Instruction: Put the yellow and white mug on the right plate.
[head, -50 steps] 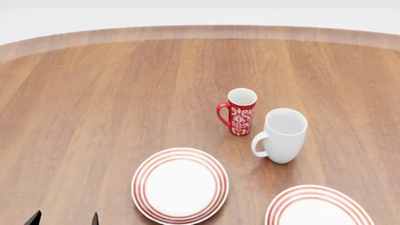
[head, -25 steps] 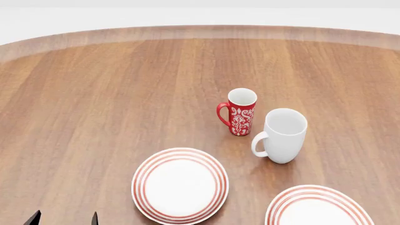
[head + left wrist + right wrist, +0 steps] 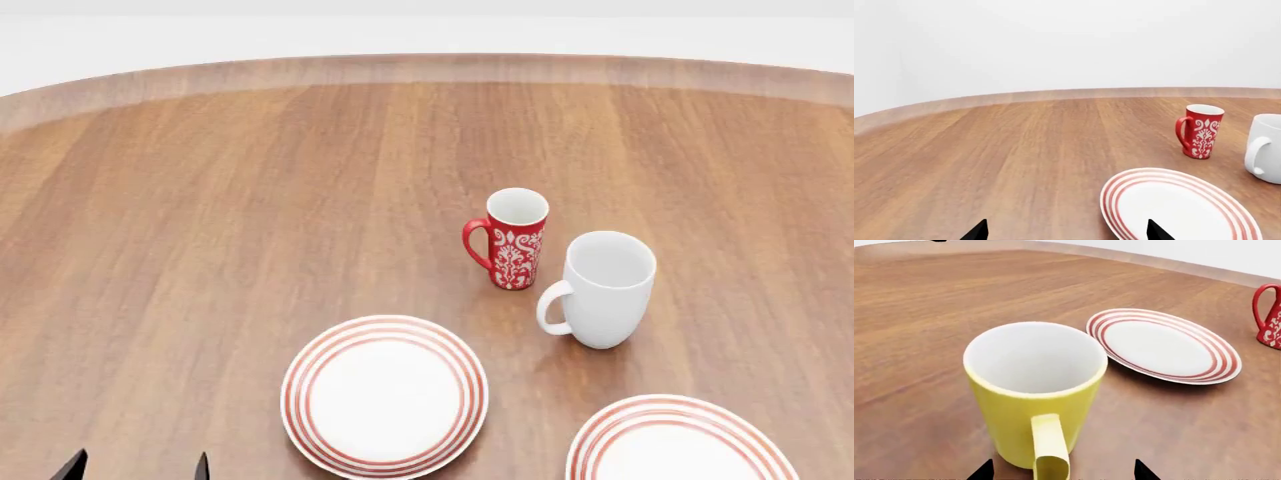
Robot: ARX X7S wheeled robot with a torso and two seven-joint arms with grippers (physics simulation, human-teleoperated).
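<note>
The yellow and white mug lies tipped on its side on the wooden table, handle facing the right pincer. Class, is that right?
Not quite. The yellow and white mug stands upright on the wooden table, as the right wrist view shows. Its handle does face the right pincer.

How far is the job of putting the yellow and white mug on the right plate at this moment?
Nothing looks done yet. The short yellow mug with white inside stands upright on the wooden table, not on a plate. The right gripper is open, fingertips either side of its handle, not closed. The right red-ringed white plate is empty. Left: grasp, lift, carry and set down. The left gripper is open and idle.
</note>
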